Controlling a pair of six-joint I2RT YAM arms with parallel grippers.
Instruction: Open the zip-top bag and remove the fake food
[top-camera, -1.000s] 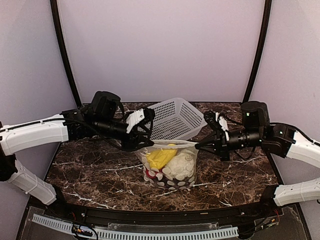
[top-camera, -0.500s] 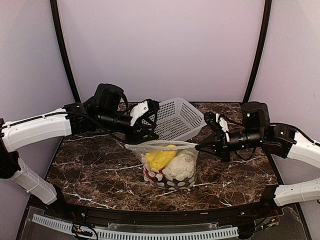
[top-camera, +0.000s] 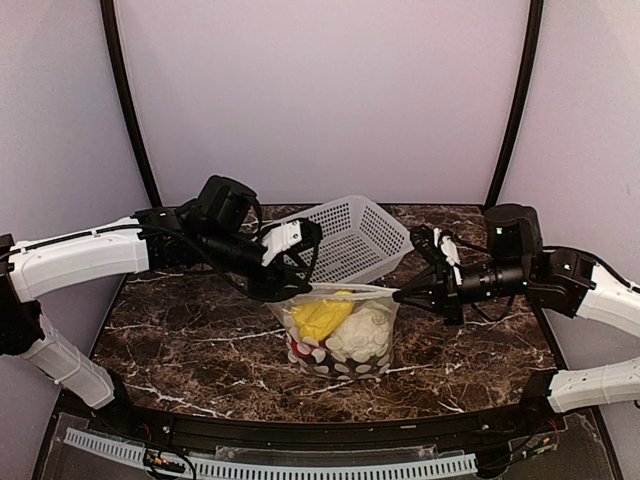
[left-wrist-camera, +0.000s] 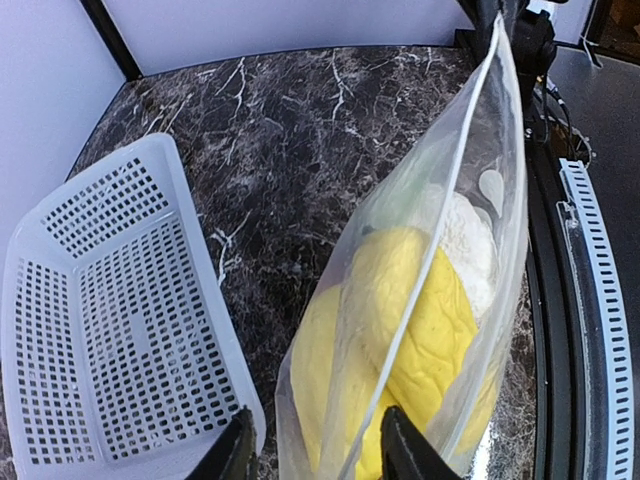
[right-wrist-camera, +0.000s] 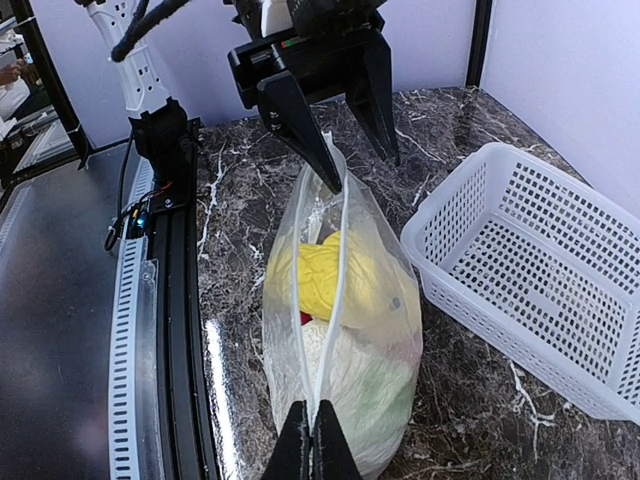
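Pinching the zip-top bag (right-wrist-camera: 385, 300) by its zip strip with the right gripper (right-wrist-camera: 312, 415), clamped tight. Straddling the opposite end with the left gripper (left-wrist-camera: 318, 420), spread apart; yellow fake food (left-wrist-camera: 415, 320) just below.

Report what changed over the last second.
The left gripper lifted toward the basket, then dropped back to the left end of the zip-top bag; its jaws now stand open astride the zip edge. The right gripper stayed shut on the bag's right end. The bag, the fake food and the basket kept their places.
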